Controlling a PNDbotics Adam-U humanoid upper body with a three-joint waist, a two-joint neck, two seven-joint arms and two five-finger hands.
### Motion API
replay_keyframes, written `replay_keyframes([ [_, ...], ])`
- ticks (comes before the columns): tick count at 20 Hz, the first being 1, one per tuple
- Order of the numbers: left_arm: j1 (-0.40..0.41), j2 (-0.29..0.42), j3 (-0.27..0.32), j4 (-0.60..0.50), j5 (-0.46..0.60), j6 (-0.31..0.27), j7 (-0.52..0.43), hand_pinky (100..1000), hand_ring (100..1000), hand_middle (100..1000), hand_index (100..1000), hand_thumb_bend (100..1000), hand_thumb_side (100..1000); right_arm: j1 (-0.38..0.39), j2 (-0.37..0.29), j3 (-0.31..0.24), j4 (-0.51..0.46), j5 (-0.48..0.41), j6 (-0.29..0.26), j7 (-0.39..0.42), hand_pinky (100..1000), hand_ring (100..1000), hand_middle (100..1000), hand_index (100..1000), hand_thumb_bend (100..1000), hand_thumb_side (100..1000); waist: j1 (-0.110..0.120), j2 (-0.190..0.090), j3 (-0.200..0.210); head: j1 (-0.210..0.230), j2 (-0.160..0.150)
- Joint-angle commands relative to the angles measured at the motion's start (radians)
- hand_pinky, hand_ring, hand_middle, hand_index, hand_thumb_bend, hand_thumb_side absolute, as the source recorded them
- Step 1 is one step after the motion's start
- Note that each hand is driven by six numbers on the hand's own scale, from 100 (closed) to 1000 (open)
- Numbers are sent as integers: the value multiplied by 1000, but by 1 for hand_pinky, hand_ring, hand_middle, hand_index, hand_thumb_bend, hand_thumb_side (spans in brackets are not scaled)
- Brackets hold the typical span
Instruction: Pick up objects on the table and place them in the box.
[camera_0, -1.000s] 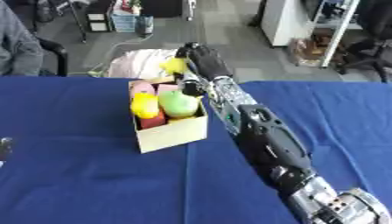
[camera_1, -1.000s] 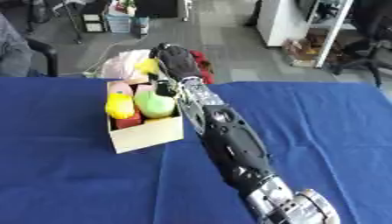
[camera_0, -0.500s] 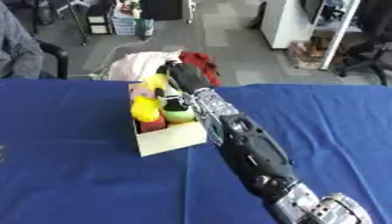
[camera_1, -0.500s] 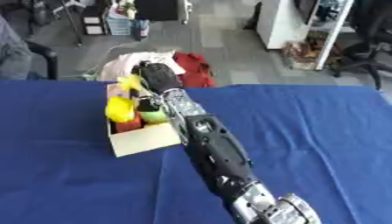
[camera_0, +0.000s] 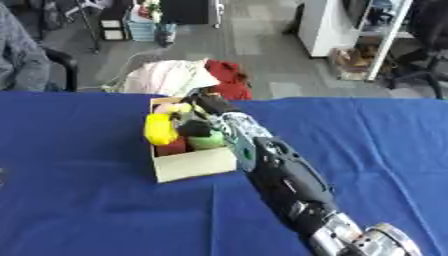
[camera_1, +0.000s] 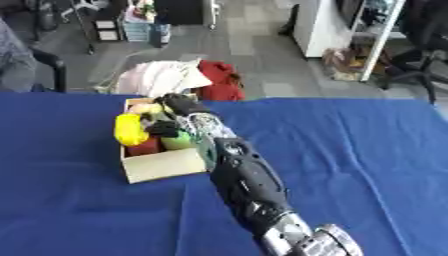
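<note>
Left eye view: right hand (camera_0: 199, 116) reaches over box (camera_0: 194, 164), down among its contents; whether it holds anything cannot be told. Yellow item (camera_0: 160, 128) and green item (camera_0: 206, 142) sit in the box, just left of and below the hand. Left hand unseen.

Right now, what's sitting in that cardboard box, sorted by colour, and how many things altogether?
Yellow: 2, a big one at the left wall and a small one at the back.
Green: 1, under the right hand.
Red: 1, at the front.
Pink: 1, at the back left.
Total: 5 that show in the box; the hand may hide more.
</note>
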Motion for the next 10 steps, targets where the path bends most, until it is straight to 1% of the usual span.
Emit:
replay_keyframes([
  [1,-11,11,5,-19,1,0,1,821,642,643,739,493,415,4,-7,20,1,-30,-15,51,915,834,876,936,100,907,-1,-3,-2,-2,-8],
  [3,-10,12,6,-18,1,1,2,821,642,643,738,492,415,1,-13,24,-31,-37,-29,37,920,837,881,935,100,882,-1,-6,-6,-1,-7],
  [7,-7,14,8,-16,0,1,4,821,642,642,738,493,415,-6,-27,36,-83,-46,-47,-22,924,842,880,942,100,847,-3,-12,-13,1,-5],
  [8,-6,14,8,-15,0,1,4,821,641,642,738,493,415,-8,-30,40,-92,-48,-51,-33,925,842,872,941,100,823,-3,-14,-16,2,-5],
  [10,-5,16,9,-14,0,1,5,821,641,642,738,493,415,-10,-34,45,-104,-55,-59,-43,928,853,888,947,100,766,-4,-17,-20,2,-4],
])
